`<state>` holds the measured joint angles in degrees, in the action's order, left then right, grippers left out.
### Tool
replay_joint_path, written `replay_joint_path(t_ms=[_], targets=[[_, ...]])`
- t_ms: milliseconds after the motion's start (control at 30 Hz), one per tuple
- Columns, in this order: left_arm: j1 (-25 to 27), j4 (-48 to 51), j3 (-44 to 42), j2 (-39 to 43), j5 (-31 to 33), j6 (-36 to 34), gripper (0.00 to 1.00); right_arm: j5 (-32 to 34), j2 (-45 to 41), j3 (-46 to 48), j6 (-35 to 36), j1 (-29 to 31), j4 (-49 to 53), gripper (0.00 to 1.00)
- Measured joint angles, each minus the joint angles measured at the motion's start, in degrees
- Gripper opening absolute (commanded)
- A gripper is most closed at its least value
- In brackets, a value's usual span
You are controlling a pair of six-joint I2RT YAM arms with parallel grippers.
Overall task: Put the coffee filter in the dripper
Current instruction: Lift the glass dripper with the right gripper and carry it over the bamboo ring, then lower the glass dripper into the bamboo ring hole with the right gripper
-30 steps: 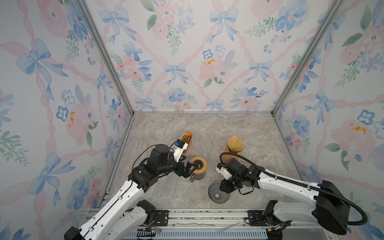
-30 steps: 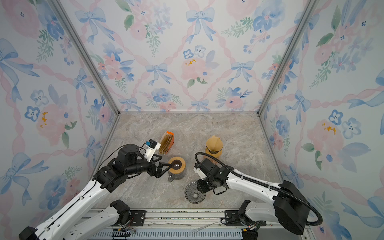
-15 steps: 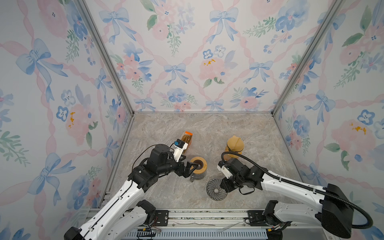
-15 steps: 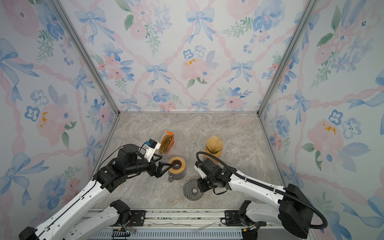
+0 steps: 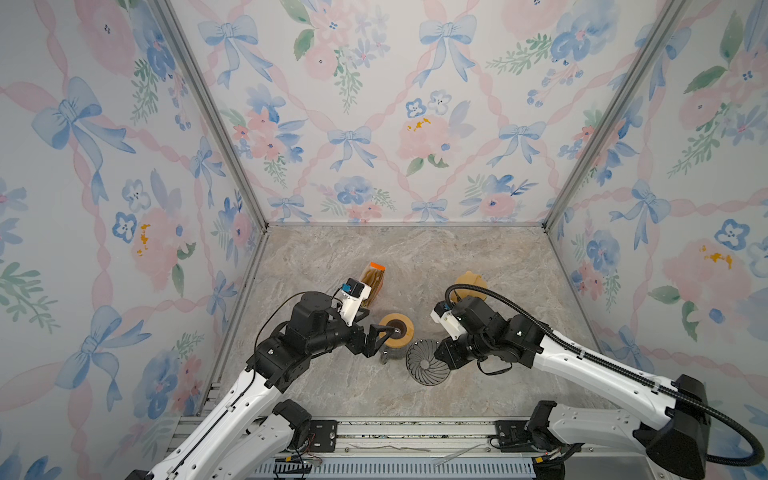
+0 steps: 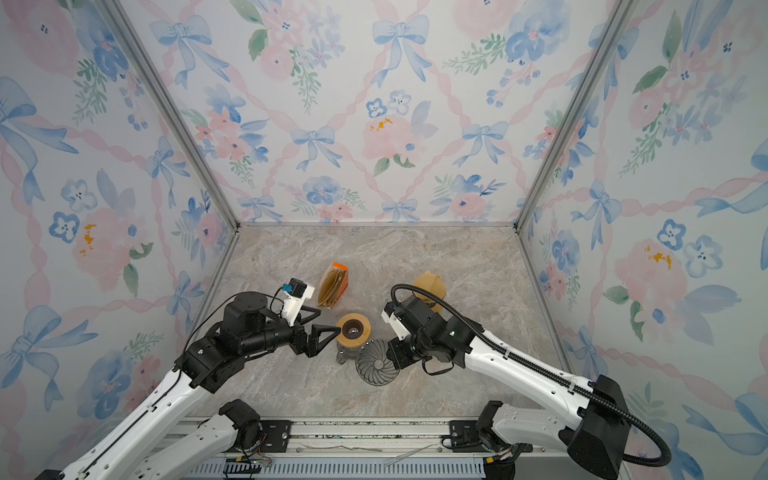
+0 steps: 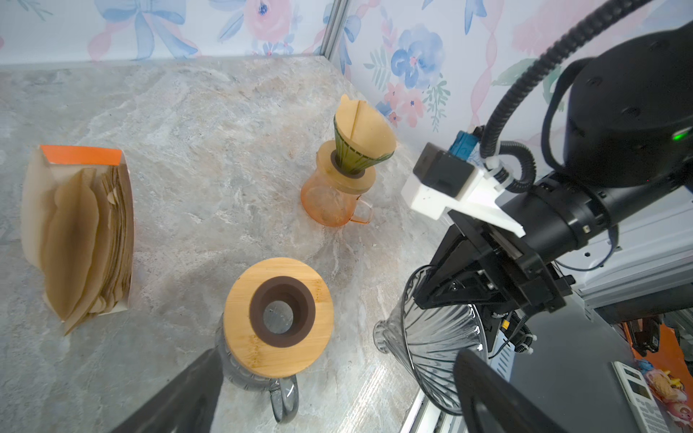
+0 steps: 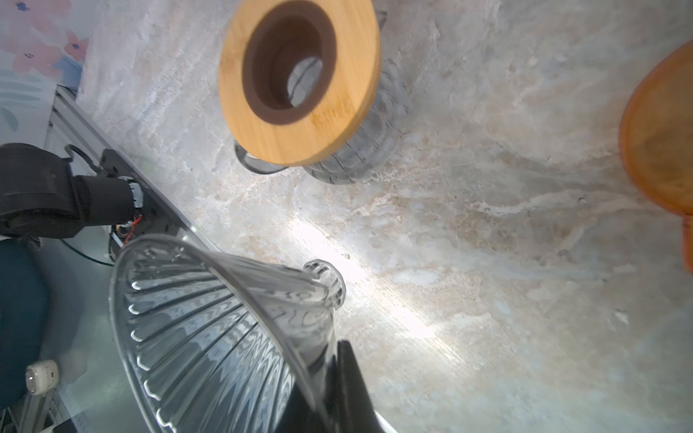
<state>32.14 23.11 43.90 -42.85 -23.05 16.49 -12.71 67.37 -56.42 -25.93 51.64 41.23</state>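
Note:
A clear ribbed glass dripper is held tilted just in front of the glass carafe. My right gripper is shut on the dripper's rim. Brown coffee filters stand in an orange-topped paper packet behind the carafe. The carafe has a wooden collar. My left gripper is open, above and to the left of the carafe, holding nothing.
At the back right a green dripper with a brown filter in it sits on an orange carafe. The metal front rail runs in front of the held dripper. Patterned walls enclose three sides.
My right gripper has closed tighter on the clear dripper and carried it a little left and back, toward the wooden-collared carafe. The left arm has not moved.

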Motion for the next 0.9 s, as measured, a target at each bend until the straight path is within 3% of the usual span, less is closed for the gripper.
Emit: replay_joint_path(t_ms=[533,900], targets=[[-0.4,-0.8,-0.3,3.6,0.5,0.2,0.98,-1.0,19.4,-26.6,1.1,-4.3,9.6,0.09],[-0.7,-0.8,-0.7,3.5,1.6,0.2,0.98,-2.8,27.9,-32.4,0.4,-7.0,9.8,0.08]])
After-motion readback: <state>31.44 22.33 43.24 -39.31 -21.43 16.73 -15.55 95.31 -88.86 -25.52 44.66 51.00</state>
